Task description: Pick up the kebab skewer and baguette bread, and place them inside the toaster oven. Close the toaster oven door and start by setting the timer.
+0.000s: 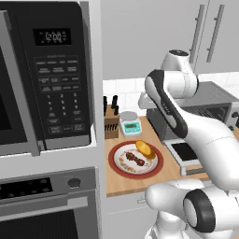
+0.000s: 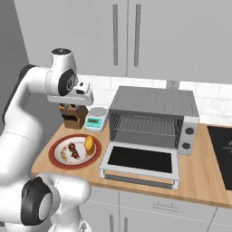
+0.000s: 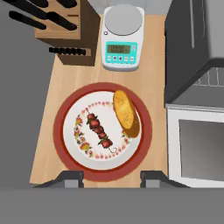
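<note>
A red-rimmed plate [image 3: 59, 131] on the wooden counter carries the kebab skewer [image 3: 99, 131] and, to its right, the baguette bread [image 3: 126, 113]. My gripper [image 3: 111, 177] hangs high above the plate's near edge, open, with nothing between its fingers. The right base view has the plate [image 2: 56, 149], skewer [image 2: 73, 151] and baguette [image 2: 89, 144] left of the toaster oven [image 2: 154, 102]. Its door [image 2: 140, 159] lies folded down flat, baring the wire rack. From the left base camera the skewer [image 1: 134, 158] and baguette [image 1: 145, 149] sit before the toaster oven [image 1: 210, 93].
A kitchen scale [image 3: 122, 41] and a knife block [image 3: 65, 30] stand behind the plate. Two knobs [image 2: 189, 131] sit on the oven's right panel. A black microwave [image 1: 46, 74] and a wall oven [image 1: 46, 205] rise at the left. A cooktop [image 2: 222, 149] lies far right.
</note>
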You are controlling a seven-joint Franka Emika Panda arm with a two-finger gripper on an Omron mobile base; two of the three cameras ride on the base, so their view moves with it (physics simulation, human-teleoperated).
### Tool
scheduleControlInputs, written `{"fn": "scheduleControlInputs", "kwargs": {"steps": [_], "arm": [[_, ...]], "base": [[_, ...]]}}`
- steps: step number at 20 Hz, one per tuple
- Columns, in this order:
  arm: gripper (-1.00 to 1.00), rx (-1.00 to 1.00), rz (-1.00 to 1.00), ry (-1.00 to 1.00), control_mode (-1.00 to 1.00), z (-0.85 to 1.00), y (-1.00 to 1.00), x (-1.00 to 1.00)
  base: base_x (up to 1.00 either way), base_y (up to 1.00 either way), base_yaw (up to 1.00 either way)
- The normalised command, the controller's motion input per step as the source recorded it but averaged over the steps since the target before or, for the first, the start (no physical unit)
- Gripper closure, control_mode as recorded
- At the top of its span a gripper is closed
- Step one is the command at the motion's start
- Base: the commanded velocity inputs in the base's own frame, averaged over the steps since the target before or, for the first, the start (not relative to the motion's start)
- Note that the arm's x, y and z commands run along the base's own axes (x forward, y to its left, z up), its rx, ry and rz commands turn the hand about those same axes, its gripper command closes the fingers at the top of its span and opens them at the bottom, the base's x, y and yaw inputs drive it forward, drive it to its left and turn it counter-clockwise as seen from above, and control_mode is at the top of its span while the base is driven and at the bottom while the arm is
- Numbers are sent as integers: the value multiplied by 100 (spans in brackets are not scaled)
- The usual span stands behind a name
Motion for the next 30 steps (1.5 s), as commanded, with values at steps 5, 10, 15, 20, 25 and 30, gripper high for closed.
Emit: {"fn": "scheduleControlInputs", "kwargs": {"steps": [5,10,15,20,25,30], "arm": [[-100,12,2,-11,-100,-22,-54,-24],[-100,18,38,-26,-100,-29,-100,-33],[-100,12,51,-26,-100,-39,-100,5],[-100,3,19,-22,-100,-52,-62,17],[-100,6,0,-31,-100,-47,-38,55],[-100,9,0,-37,-100,-36,-20,36]], "base": [[0,0,0],[0,0,0],[0,0,0],[0,0,0],[0,0,0],[0,0,0]]}}
